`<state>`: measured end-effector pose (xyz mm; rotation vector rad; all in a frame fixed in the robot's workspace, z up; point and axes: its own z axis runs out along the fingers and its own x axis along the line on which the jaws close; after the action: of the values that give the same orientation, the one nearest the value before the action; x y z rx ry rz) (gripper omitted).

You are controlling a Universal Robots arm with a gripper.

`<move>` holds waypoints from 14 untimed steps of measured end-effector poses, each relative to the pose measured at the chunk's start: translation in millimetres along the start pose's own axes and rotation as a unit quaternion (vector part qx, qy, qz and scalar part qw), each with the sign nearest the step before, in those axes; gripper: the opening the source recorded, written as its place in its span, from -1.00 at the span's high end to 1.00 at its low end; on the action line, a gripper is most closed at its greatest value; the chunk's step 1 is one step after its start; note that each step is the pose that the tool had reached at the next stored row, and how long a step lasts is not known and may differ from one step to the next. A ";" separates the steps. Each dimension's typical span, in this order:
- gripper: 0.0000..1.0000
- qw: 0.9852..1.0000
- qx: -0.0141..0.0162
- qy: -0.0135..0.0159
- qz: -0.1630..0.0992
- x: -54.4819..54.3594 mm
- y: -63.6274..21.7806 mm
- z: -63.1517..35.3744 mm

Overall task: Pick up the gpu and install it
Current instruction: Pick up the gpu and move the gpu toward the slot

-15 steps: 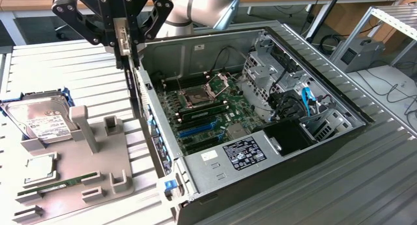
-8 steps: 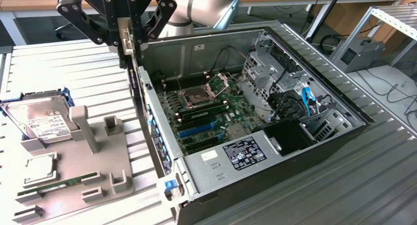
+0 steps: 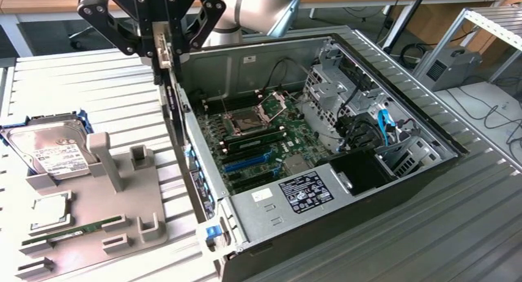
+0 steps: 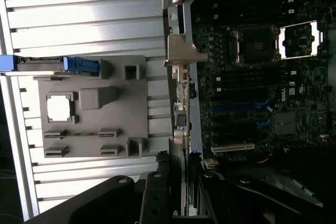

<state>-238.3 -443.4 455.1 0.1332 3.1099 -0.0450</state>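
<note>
Jaws grip the gpu [image 3: 164, 49] edge-on, apparently above the case [image 3: 244, 65] wall; lowered misaligned, it could hit that wall.

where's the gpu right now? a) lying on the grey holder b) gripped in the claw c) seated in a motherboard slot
b: the claw grips the gpu edge-on, hanging at the open computer case's wall, off the grey holder.
</note>
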 end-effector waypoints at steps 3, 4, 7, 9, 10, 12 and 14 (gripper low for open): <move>0.48 1.000 0.000 0.000 0.000 -1.6 0.1 0.1; 0.48 1.000 0.000 0.000 0.000 -2.1 0.2 0.1; 0.48 1.000 0.000 0.000 0.000 -3.7 0.3 0.1; 0.48 1.000 0.000 0.000 0.000 -4.7 0.4 0.1; 0.48 1.000 0.000 0.000 0.000 -5.2 0.4 0.2; 0.48 1.000 0.000 0.000 0.000 -5.9 0.5 0.2; 0.48 1.000 0.000 0.000 0.000 -6.6 0.6 0.2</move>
<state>-231.6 -443.4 455.1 0.1334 3.1099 -0.0449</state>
